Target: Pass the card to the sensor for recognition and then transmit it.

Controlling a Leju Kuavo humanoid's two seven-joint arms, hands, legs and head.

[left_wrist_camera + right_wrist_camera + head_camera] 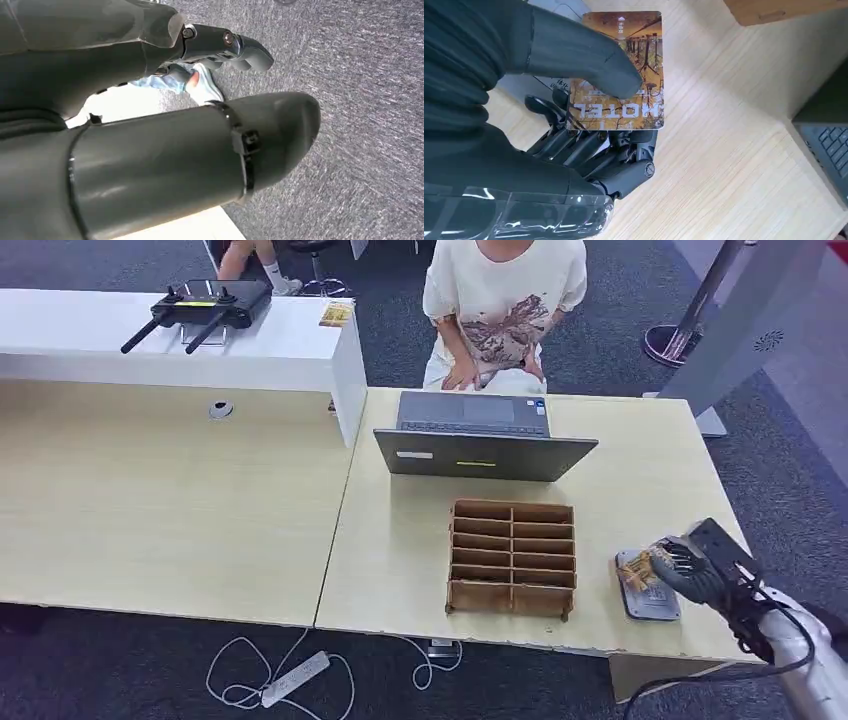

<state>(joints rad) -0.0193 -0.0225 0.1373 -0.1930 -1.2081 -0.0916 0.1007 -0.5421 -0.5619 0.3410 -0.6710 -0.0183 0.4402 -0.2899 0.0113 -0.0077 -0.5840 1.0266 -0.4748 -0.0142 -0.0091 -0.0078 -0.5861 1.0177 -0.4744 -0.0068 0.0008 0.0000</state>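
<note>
Brown-printed rectangular hotel card (624,70) is lying pinched in your right hand (690,568), hovering over the flat grey sensor pad (650,602). Your left hand (220,47) is hanging empty, fingers open, well apart from that pad.

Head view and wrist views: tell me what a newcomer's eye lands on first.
The right hand pinches an orange hotel card above the grey card sensor at the desk's right edge. Beside it stands a brown wooden compartment rack, with an open laptop behind and a seated person facing it.

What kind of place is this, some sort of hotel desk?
Probably a mock hotel reception set up indoors: the right hand holds a card printed HOTEL over a grey card sensor, beside a laptop on the desk.
</note>
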